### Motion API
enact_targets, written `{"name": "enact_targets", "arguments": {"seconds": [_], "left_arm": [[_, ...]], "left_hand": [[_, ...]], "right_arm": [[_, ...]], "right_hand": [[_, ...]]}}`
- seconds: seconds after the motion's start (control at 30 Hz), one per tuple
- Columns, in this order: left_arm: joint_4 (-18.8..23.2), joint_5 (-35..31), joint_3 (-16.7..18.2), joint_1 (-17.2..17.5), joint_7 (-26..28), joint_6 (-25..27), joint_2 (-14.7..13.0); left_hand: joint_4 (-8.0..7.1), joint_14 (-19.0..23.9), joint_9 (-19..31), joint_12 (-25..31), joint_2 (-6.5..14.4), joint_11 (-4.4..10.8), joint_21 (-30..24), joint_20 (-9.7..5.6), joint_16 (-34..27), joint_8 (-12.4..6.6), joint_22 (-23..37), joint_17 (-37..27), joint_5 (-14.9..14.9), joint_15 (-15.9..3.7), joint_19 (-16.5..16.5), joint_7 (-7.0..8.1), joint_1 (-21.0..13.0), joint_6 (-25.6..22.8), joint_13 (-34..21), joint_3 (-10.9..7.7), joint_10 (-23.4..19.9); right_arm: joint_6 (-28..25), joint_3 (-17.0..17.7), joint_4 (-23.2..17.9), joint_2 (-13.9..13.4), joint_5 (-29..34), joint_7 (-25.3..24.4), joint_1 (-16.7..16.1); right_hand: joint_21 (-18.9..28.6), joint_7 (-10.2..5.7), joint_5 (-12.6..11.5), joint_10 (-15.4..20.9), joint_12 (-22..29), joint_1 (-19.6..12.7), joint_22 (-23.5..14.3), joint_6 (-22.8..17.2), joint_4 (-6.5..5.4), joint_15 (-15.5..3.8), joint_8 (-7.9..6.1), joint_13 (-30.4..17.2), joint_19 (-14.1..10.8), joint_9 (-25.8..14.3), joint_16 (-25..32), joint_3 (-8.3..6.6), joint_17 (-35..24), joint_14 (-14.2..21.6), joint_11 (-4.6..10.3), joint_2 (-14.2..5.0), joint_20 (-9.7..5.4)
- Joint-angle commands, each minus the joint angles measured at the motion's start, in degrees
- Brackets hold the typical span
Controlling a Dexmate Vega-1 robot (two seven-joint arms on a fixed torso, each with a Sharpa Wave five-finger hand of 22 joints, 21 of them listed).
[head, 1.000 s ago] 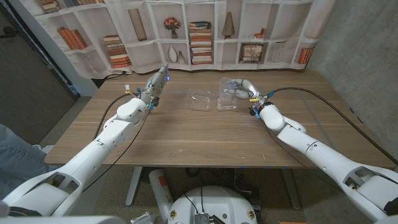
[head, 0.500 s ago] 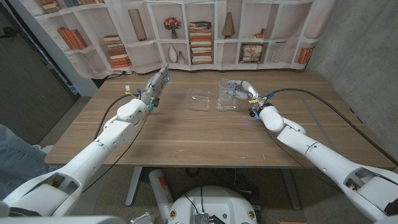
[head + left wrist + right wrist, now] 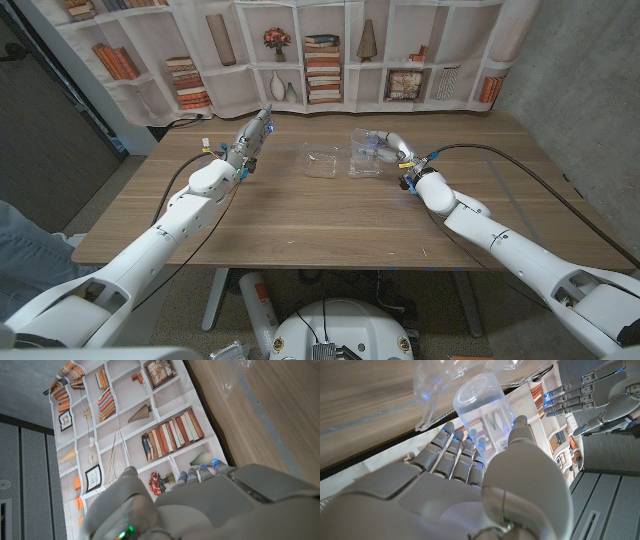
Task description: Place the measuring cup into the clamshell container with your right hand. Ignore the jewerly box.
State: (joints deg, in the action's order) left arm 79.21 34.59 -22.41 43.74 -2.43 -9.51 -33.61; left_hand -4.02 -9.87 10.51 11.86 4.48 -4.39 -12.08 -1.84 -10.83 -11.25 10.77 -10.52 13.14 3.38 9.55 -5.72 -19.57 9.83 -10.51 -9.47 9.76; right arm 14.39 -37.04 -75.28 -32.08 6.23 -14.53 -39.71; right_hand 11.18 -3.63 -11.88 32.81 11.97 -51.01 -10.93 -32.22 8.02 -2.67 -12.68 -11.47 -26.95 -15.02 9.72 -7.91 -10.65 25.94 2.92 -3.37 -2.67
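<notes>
The measuring cup (image 3: 482,405) is a small clear plastic cup, pinched between the thumb and fingers of my right hand (image 3: 470,485). In the head view my right hand (image 3: 392,146) holds the cup (image 3: 377,147) at the right side of the clear clamshell container (image 3: 362,163), which stands open on the far middle of the table. Its transparent rim (image 3: 432,407) shows just beyond the cup in the right wrist view. My left hand (image 3: 250,137) is raised over the far left of the table, fingers straight and holding nothing.
A small clear box (image 3: 320,163) sits just left of the clamshell. A bookshelf-print backdrop (image 3: 320,60) hangs behind the table's far edge. Bare wood (image 3: 330,225) lies between the arms. My left hand (image 3: 585,390) also appears in the right wrist view.
My right hand with the cup has barely moved. The left arm has not moved.
</notes>
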Motion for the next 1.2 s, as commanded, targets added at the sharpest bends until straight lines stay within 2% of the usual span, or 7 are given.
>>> {"name": "enact_targets", "arguments": {"seconds": [0.03, 0.4, 0.53, 0.7, 0.8, 1.07, 1.2], "left_arm": [[0.1, 0.1, -0.1, 0.3, 0.2, 0.3, 0.0], [0.4, 0.0, -0.1, 0.5, 0.4, 0.3, 0.1], [0.3, 0.0, -0.2, 0.4, 0.3, 0.3, 0.1], [0.3, -0.1, -0.3, 0.3, 0.4, 0.3, 0.3], [0.3, -0.1, -0.4, 0.3, 0.4, 0.3, 0.3], [0.2, -0.1, -0.3, 0.4, 0.4, 0.1, 0.4], [0.1, 0.0, -0.3, 0.4, 0.3, 0.1, 0.4]], "left_hand": [[0.07, -8.5, 0.3, 0.0, 0.2, 0.33, -0.2, -0.71, 0.0, -0.19, 0.2, -0.1, -0.1, 0.13, 13.7, 0.05, -0.2, -0.3, -0.3, 0.2, 2.6], [0.09, -8.5, 0.3, 0.0, 0.3, 0.34, -0.2, -0.67, 0.0, -0.21, 0.2, -0.1, -0.2, 0.08, 13.7, 0.11, -0.3, -0.4, -0.3, 0.22, 2.6], [0.1, -8.5, 0.3, 0.0, 0.3, 0.37, -0.2, -0.63, 0.0, -0.19, 0.2, -0.1, -0.2, 0.08, 13.8, 0.12, -0.3, -0.4, -0.3, 0.23, 2.5], [0.11, -8.5, 0.3, 0.0, 0.4, 0.37, -0.2, -0.63, 0.0, -0.22, 0.2, -0.1, -0.2, 0.17, 13.7, 0.09, -0.4, -0.5, -0.3, 0.24, 2.5], [0.11, -8.4, 0.3, 0.0, 0.4, 0.38, -0.2, -0.68, 0.0, -0.22, 0.2, -0.1, -0.2, 0.2, 13.7, 0.09, -0.4, -0.5, -0.3, 0.24, 2.5], [0.12, -8.4, 0.3, 0.0, 0.4, 0.4, -0.2, -0.64, 0.0, -0.2, 0.2, -0.1, -0.2, 0.16, 13.7, 0.07, -0.4, -0.4, -0.3, 0.26, 2.5], [0.13, -8.4, 0.3, 0.1, 0.5, 0.26, -0.2, -0.65, 0.0, -0.21, 0.2, -0.1, -0.2, 0.1, 13.8, 0.07, -0.4, -0.5, -0.3, 0.27, 2.4]], "right_arm": [[-1.0, -0.5, 0.3, -0.1, -0.1, 1.1, 0.4], [-1.5, -0.6, -0.6, -0.9, -0.1, 2.0, 0.4], [-1.9, -0.6, -1.1, -1.3, -0.2, 2.5, 0.3], [-2.0, -0.4, -1.4, -1.6, -0.4, 2.7, 0.2], [-2.1, -0.3, -1.6, -1.7, -0.4, 2.6, 0.2], [-2.7, -0.4, -2.1, -2.1, 0.0, 3.1, 0.2], [-3.0, -0.5, -2.4, -2.1, -0.1, 3.4, 0.3]], "right_hand": [[-0.3, -1.39, -0.4, -1.2, -0.4, 0.7, -0.2, -0.1, -1.5, -2.93, 0.46, -0.2, 1.1, -0.1, -0.1, -1.16, -0.1, -1.6, -0.47, -0.78, -0.82], [-0.3, -1.62, -0.6, -3.5, -0.6, 1.9, -0.1, 1.9, -1.73, -1.45, 1.1, -0.3, 2.7, -0.1, 0.1, -0.4, -0.1, -3.9, -0.66, 0.3, 0.06], [-0.4, -2.0, -0.7, -4.3, -0.6, 2.8, -0.1, 2.9, -2.03, -0.23, 1.32, -0.3, 3.6, -0.1, 0.1, 0.05, -0.1, -5.2, -0.58, 0.75, 1.01], [-0.4, -2.39, -0.9, -5.2, -0.6, 3.6, -0.1, 4.0, -2.32, 0.35, 1.51, -0.4, 4.5, -0.1, 0.2, 0.44, -0.1, -6.2, -0.69, 1.08, 2.01], [-0.5, -2.39, -1.1, -6.1, -0.6, 4.1, -0.1, 4.6, -2.49, 0.79, 1.56, -0.4, 5.3, -0.1, 0.2, 0.66, -0.2, -6.9, -0.77, 1.25, 3.21], [-0.5, -2.59, -1.4, -8.3, -0.9, 4.8, -0.1, 6.4, -2.67, 2.11, 1.83, -0.5, 6.6, 0.0, 0.2, 0.97, -0.2, -8.7, -1.17, 1.5, 4.18], [-0.5, -2.63, -1.7, -9.8, -0.9, 5.2, -0.1, 8.1, -2.72, 2.99, 2.1, -0.5, 7.9, 0.2, 0.1, 1.17, -0.2, -10.4, -1.26, 1.7, 5.79]]}}
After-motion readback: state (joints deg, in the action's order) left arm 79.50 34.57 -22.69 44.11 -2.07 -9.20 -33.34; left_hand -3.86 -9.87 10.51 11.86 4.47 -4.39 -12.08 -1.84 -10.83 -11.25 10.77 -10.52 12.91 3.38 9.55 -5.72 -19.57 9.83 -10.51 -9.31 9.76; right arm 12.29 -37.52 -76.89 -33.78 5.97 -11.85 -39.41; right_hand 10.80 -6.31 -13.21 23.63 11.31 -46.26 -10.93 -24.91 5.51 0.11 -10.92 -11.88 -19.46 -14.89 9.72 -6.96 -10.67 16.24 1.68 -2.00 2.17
